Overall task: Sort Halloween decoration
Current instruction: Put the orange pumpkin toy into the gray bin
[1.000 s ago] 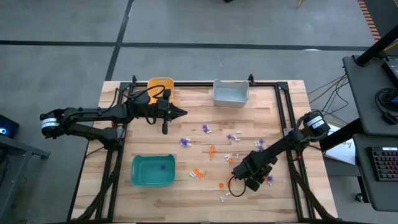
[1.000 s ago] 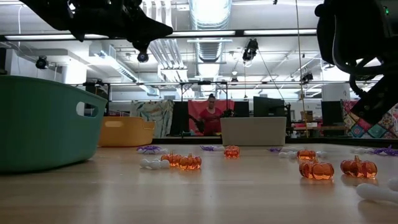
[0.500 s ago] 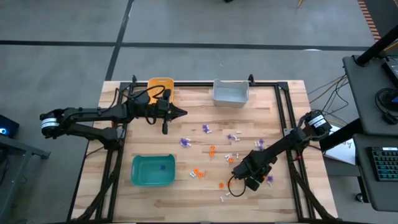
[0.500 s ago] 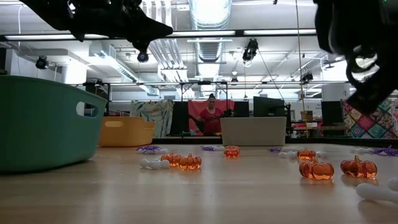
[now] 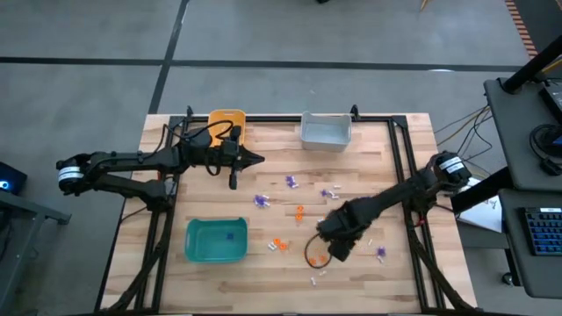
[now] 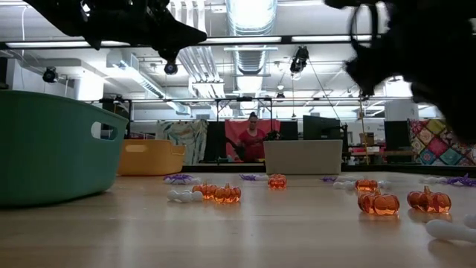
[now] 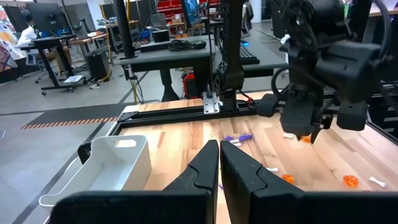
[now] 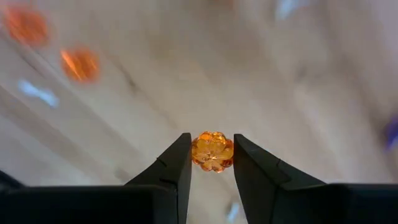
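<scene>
One orange pumpkin trinket sits clamped between my right pincer fingers, lifted off the worktop. Compared with a second ago, that arm has swung away from the near right corner toward the middle, so the pick looks done and the carry under way. The orange-yellow bin lies well beyond the right pincer, next to my left pincer, which hangs pressed together and idle. Purple, orange and white pieces lie scattered below and around the right pincer, unsorted.
</scene>
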Motion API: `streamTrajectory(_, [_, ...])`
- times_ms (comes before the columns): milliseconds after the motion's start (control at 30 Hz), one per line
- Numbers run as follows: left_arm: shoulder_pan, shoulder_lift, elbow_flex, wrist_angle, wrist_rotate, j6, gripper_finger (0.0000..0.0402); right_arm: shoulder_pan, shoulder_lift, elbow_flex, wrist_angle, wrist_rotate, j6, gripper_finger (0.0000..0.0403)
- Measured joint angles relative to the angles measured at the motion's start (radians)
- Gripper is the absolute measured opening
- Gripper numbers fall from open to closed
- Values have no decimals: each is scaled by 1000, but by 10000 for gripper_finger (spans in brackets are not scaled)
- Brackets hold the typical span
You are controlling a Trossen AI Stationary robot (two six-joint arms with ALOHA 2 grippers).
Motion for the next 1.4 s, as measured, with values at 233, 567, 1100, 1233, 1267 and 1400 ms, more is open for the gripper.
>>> streamTrajectory(233, [0,0,0,2,0,22,0,-153,0,111,6,170,-241,95])
streamTrajectory(567, [0,0,0,3,0,35,0,-425,0,237,207,249,-636,95])
streamTrajectory(1100, [5,-16,0,4,-63,75,0,-928,110,415,231,236,-725,95])
streamTrajectory(1233, [5,-16,0,4,-79,75,0,-1011,157,415,167,187,-716,95])
streamTrajectory(1267, [5,-16,0,4,-78,75,0,-1026,170,415,137,180,-711,95])
streamTrajectory(1400, [5,-16,0,3,-77,75,0,-1062,196,415,38,181,-711,95])
